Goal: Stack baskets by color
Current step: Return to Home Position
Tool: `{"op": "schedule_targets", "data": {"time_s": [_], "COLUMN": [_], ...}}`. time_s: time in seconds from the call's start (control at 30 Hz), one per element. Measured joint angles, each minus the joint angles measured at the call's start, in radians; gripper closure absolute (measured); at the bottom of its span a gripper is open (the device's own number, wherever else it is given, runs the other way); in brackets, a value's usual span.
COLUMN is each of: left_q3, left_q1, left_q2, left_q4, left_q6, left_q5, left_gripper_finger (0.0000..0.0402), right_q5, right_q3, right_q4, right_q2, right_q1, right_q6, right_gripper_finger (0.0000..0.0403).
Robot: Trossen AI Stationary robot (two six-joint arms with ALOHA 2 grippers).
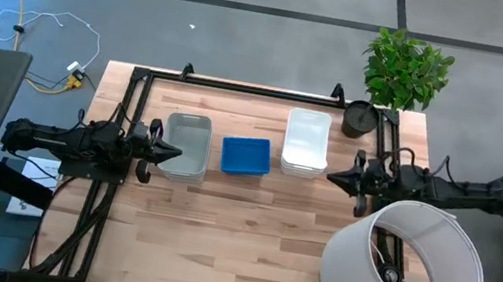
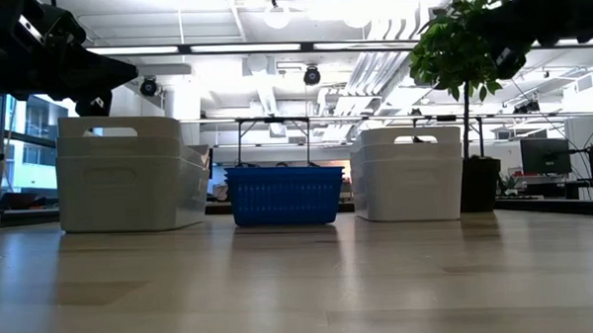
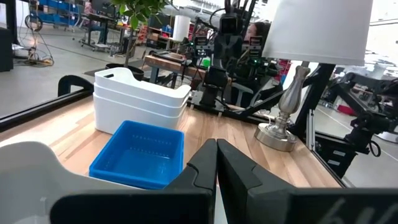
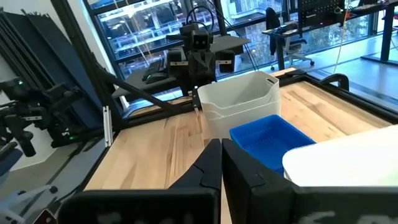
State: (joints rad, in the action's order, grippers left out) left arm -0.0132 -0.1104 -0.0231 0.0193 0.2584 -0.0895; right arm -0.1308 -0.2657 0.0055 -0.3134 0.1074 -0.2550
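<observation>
Three groups of baskets stand in a row on their bases across the wooden table. On the left is a translucent grey stack (image 1: 186, 146) (image 2: 129, 172). A blue perforated basket (image 1: 246, 155) (image 2: 284, 195) is in the middle, and a white stack (image 1: 307, 143) (image 2: 410, 172) is on the right. My left gripper (image 1: 175, 154) (image 3: 216, 163) is shut and points level. It hovers over the grey stack's left rim, raised above it, with nothing between its fingers. My right gripper (image 1: 333, 177) (image 4: 221, 163) is also shut and level. It is just right of the white stack and holds nothing.
A lamp with a large white cylindrical shade (image 1: 403, 271) stands at the near right, close to the right arm. A black plant pot (image 1: 360, 119) with a green plant (image 1: 405, 69) sits at the far right corner. A black frame rail (image 1: 240, 87) runs along the far edge.
</observation>
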Motion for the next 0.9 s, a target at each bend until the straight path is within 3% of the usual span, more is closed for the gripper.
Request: {"op": "schedule_targets", "data": {"time_s": [0.47, 0.9], "left_q3": [0.0, 0.0], "left_q1": [0.0, 0.0], "left_q2": [0.0, 0.0], "left_q4": [0.0, 0.001], "left_q6": [0.0, 0.0], "left_q5": [0.0, 0.0], "left_gripper_finger": [0.0402, 0.0401], "right_q5": [0.023, 0.057], "right_q3": [0.053, 0.052], "right_q4": [-0.214, -0.285], "right_q2": [0.303, 0.312], "right_q1": [0.0, 0.0], "right_q6": [-0.014, -0.038], "right_gripper_finger": [0.0403, 0.0403]}}
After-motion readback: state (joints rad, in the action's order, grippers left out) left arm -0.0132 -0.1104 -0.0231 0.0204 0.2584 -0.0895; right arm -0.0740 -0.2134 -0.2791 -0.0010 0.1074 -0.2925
